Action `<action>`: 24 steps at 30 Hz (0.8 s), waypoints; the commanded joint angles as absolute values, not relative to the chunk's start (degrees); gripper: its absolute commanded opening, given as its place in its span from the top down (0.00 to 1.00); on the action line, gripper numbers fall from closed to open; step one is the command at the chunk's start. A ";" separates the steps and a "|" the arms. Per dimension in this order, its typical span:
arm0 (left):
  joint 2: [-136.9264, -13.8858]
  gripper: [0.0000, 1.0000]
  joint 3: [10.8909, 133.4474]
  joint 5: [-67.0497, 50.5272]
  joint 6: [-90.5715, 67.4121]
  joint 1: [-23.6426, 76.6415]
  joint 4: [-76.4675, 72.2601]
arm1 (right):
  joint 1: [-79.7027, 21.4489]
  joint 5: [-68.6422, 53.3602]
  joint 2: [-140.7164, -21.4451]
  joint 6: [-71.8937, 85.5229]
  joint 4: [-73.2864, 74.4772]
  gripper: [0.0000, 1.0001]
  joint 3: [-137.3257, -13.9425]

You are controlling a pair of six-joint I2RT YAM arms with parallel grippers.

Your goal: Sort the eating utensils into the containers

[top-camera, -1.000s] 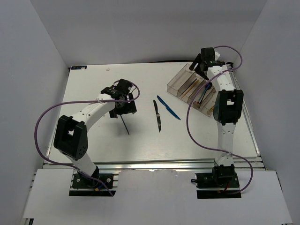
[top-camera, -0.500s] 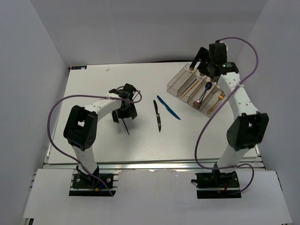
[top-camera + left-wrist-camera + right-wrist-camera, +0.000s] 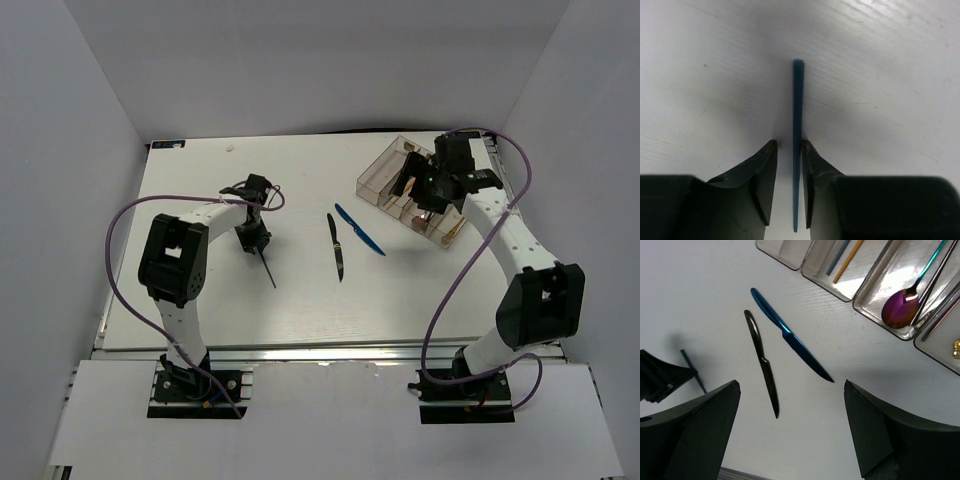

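My left pincer (image 3: 788,146) straddles the blue chopstick (image 3: 798,125). Only my left wrist camera shows how: the fingers stand close together, the right-hand one looks to be against the stick, and a sliver of table (image 3: 200,300) shows between the left-hand one and the stick. I cannot claim a firm hold. The stick runs straight up the middle of that frame, flat on the surface, its far end well clear of my fingertips. From above, the same pincer is a dark block left of centre. The chopstick is a thin dark line poking out below it towards the lower right, and the gap between the fingers cannot be read there at all. My right pincer (image 3: 790,405) is spread wide with nothing in it. Its two black fingers fill the lower corners of the right wrist view. Between them, higher in the frame, lie the blue knife (image 3: 790,337) and the black knife (image 3: 762,360), side by side but apart on the bare table. That camera also looks into the tray (image 3: 805,265) along the top edge. An orange chopstick (image 3: 848,261) lies in one compartment and a purple spoon (image 3: 897,307) in the next one to the right. In the overhead view my right arm covers much of this.
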State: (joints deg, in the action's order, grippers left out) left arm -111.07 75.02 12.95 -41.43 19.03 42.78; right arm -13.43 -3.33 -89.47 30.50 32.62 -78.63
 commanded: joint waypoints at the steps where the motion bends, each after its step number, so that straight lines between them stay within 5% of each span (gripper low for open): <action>1: -112.94 0.65 73.22 13.18 -41.05 18.90 40.43 | -14.15 -5.18 -84.82 29.00 32.25 0.12 -81.38; 2: -113.20 0.65 72.43 13.01 -40.78 18.90 40.08 | -14.50 -5.19 -84.47 29.00 32.43 0.12 -81.65; 3: -113.29 0.86 71.90 12.83 -40.78 18.90 39.82 | -14.68 -5.27 -84.20 29.00 32.52 0.12 -81.82; 5: -112.94 1.00 69.54 12.13 -40.87 18.90 38.16 | -15.55 -6.15 -83.50 28.65 32.35 0.12 -82.00; 13: -102.06 1.00 60.30 -8.23 -36.65 20.47 22.70 | -16.61 -32.59 -82.09 36.55 12.97 0.11 -69.45; 24: -91.59 1.00 50.19 -31.19 -48.31 27.42 -9.29 | -26.98 -27.34 -89.91 43.68 6.59 0.11 -68.20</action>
